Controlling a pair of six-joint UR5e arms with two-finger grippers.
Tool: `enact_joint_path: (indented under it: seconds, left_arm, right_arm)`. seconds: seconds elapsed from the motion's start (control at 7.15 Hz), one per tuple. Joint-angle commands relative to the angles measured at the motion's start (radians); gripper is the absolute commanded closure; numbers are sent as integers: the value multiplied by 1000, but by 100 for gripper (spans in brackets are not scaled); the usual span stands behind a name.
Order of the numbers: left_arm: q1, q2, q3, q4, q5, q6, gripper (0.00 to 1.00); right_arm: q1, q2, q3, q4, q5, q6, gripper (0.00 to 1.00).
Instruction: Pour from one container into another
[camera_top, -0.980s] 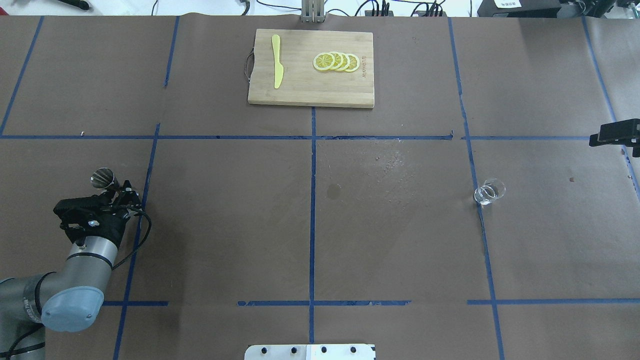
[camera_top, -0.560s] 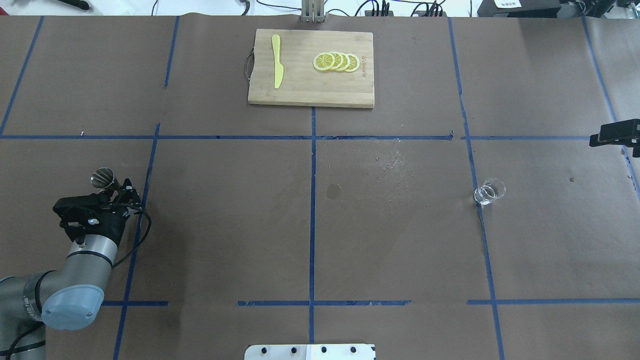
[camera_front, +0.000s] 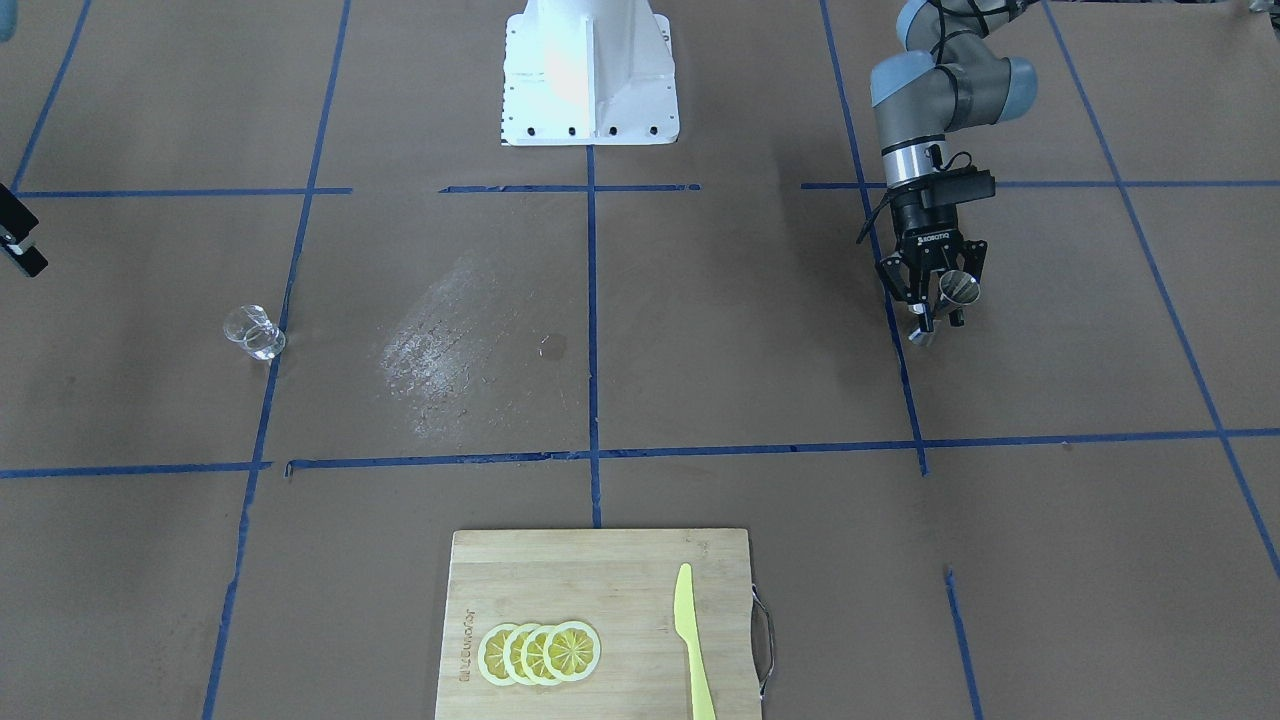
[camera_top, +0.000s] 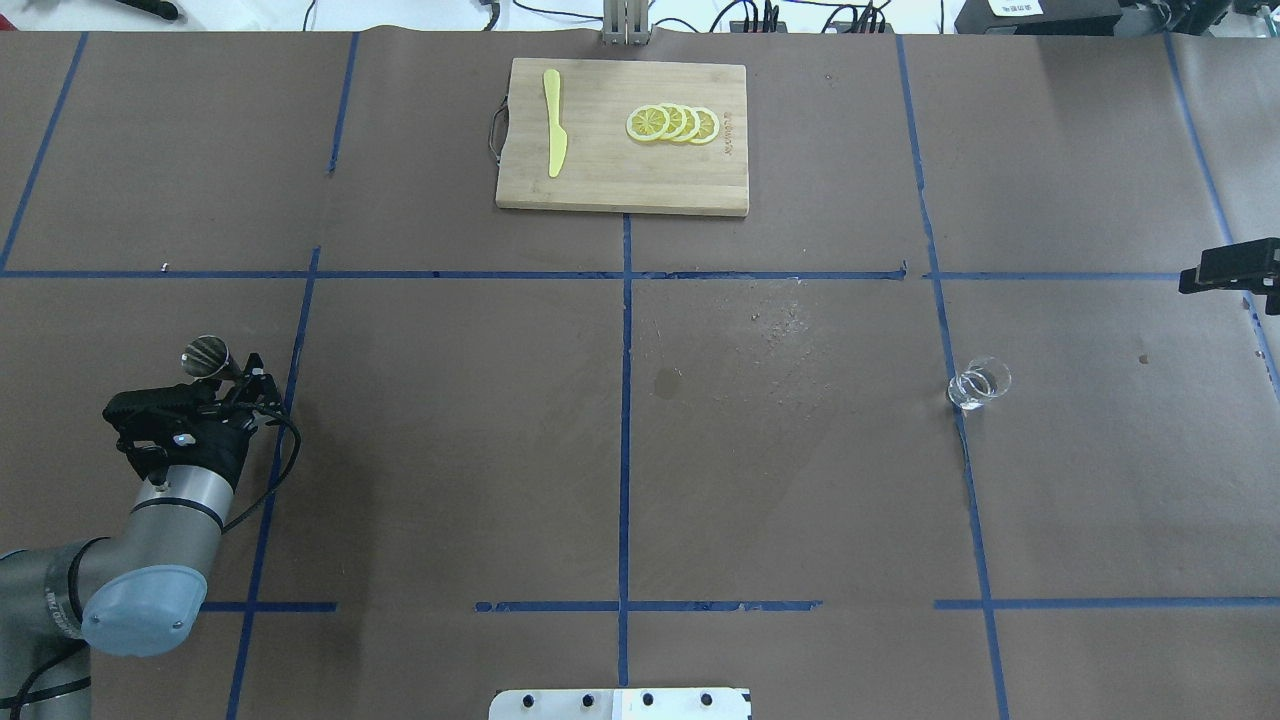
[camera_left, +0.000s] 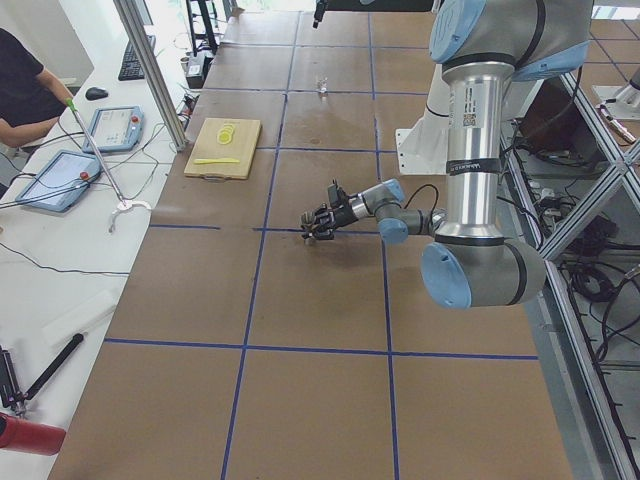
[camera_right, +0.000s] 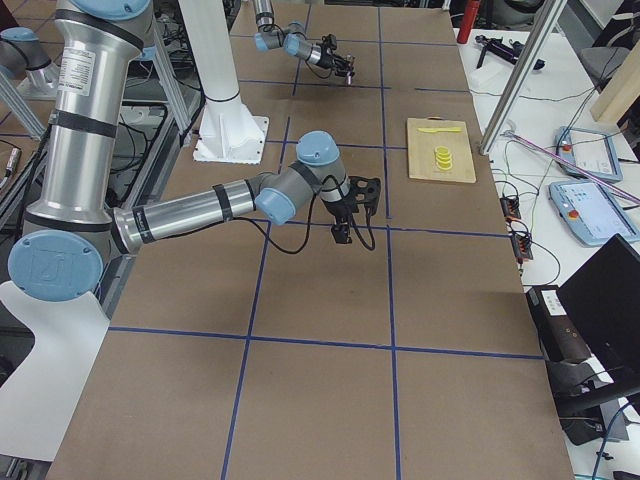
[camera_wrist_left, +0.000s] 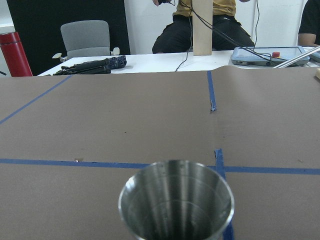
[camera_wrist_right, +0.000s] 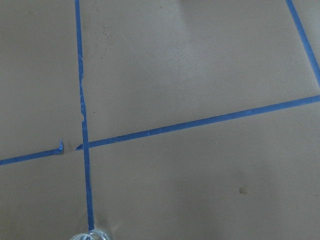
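A steel cup (camera_top: 205, 355) stands upright at the table's left side, and it fills the bottom centre of the left wrist view as the steel cup (camera_wrist_left: 176, 202). My left gripper (camera_top: 235, 372) is low beside it, and in the front-facing view the left gripper (camera_front: 935, 318) has its jaws partly open, with the steel cup (camera_front: 965, 288) at the fingertips. A small clear glass (camera_top: 978, 385) stands far right on a blue tape line, and its rim shows as the clear glass (camera_wrist_right: 90, 235). Only a black edge of my right gripper (camera_top: 1235, 265) shows, behind the glass.
A wooden cutting board (camera_top: 620, 190) at the far middle carries a yellow knife (camera_top: 553, 125) and lemon slices (camera_top: 672, 123). A dried wet patch (camera_top: 780, 330) marks the brown paper at the centre. The robot's white base (camera_front: 590, 70) is at the near edge.
My left arm has barely moved next to the steel cup. The cup, the glass and the right arm have stayed put.
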Motion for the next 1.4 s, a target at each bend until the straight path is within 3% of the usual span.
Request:
enact_joint_path:
  seconds: [0.0, 0.14, 0.28, 0.56, 0.84, 0.98, 1.26]
  left_arm:
    - [-1, -2, 0, 0, 3, 0, 70]
    - [-3, -2, 0, -2, 20, 0, 94]
    - [-4, -2, -3, -3, 20, 0, 100]
    - [-23, -17, -40, -12, 20, 0, 100]
    - [-31, -86, -74, -14, 20, 2, 100]
    - [-31, -118, -74, -14, 20, 20, 100]
    - [-29, -174, -83, -17, 12, 156, 100]
  right_arm:
    - [0, 0, 0, 0, 0, 0, 0]
    - [0, 0, 2, 0, 2, 0, 0]
    - [-2, 0, 2, 3, 2, 2, 0]
    - [-6, 0, 2, 11, 0, 0, 0]
    - [-98, -85, 2, 186, -133, 70, 0]
    - [-150, -98, 20, 219, -174, 128, 0]
    - [-312, -127, 84, 219, -341, 210, 0]
